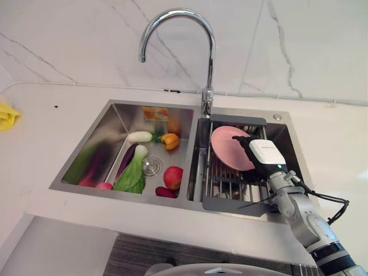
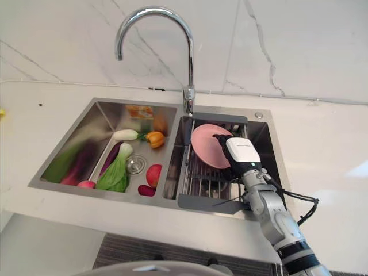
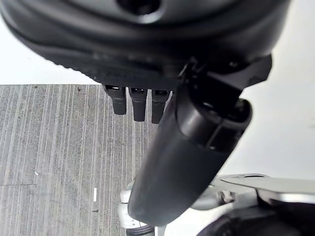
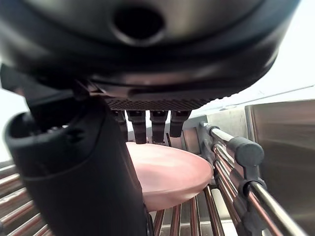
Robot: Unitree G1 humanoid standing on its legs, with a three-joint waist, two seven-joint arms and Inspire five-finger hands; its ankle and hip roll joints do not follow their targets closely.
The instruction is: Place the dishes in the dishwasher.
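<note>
Our right hand [image 1: 261,156] reaches into the right basin of the stainless steel double sink [image 1: 109,123], at the near right edge of the round pink plate [image 1: 229,147]. The plate leans tilted on the dark wire dish rack [image 1: 227,187] that sits in that basin, its face turned up and toward us, its far rim toward the curved chrome tap [image 1: 190,34]. From the hand, the plate lies just ahead and to the left, and this is the arm plainly nearer to it. In the right wrist view the fingers [image 4: 152,125] hang down over the plate's far side with the thumb on the near side, but we cannot tell whether they clamp the rim or merely straddle it; the contact itself is hidden behind the hand's bulk. Our left hand [image 3: 162,123] hangs low over grey striped flooring, fingers relaxed and holding nothing. The left basin holds toy vegetables [image 1: 138,167], which we judge are no part of the job. The white marble bench [image 1: 52,121] surrounds the sink; a yellow cloth [image 1: 8,115] is cut off at its left edge.
</note>
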